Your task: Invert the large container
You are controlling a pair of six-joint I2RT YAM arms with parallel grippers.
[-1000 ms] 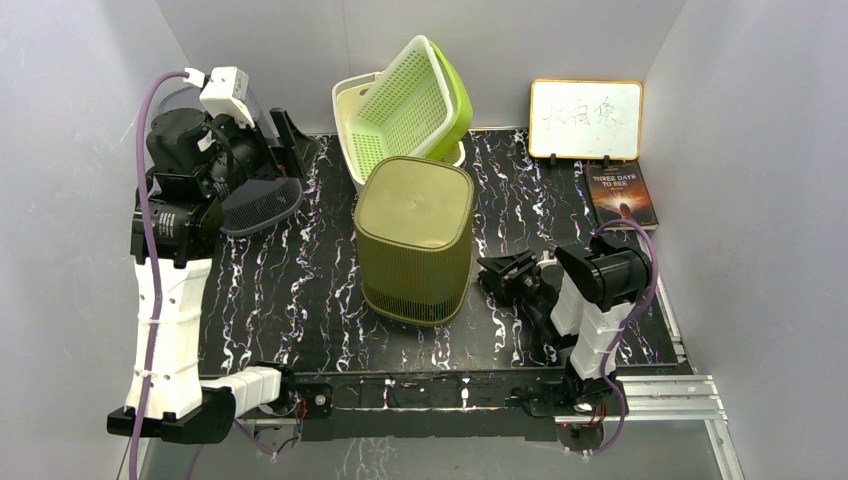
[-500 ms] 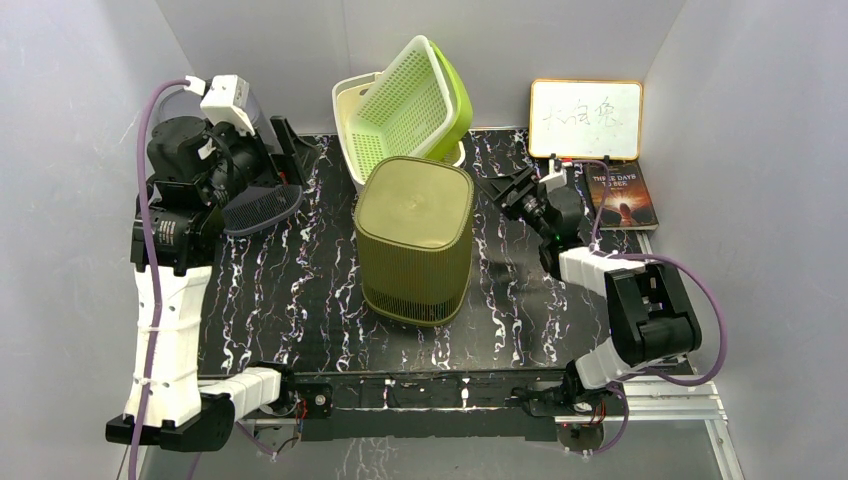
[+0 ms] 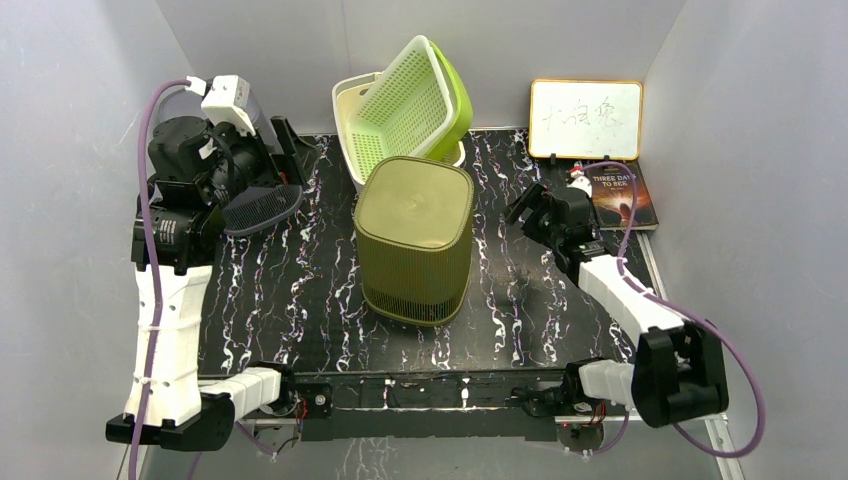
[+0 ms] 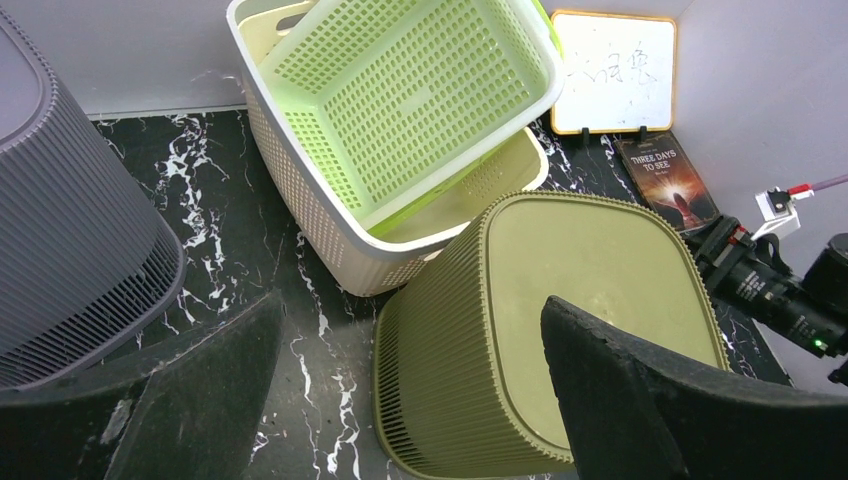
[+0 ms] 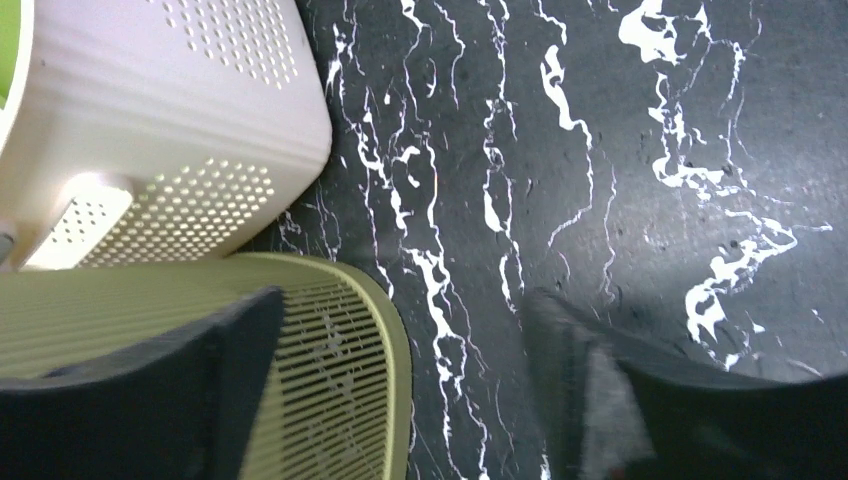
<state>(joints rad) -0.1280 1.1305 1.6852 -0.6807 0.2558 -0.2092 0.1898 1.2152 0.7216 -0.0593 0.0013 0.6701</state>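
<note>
The black marbled table (image 3: 300, 270) carries the large olive container (image 3: 414, 235) at its middle, standing with its rim down and its closed flat base facing up. Just behind it sits a white basket (image 3: 350, 110) with a light green basket (image 3: 410, 100) tilted inside it. A grey basket (image 3: 262, 205) lies at the left, beside the left arm. A whiteboard (image 3: 585, 118) leans on the back wall at the right, a book (image 3: 622, 195) just before it. The left gripper (image 4: 410, 305) hangs above the table, fingers spread wide, gripping nothing. The right gripper (image 3: 527, 208), to the container's right and apart from it, also has its fingers spread, empty.
</note>
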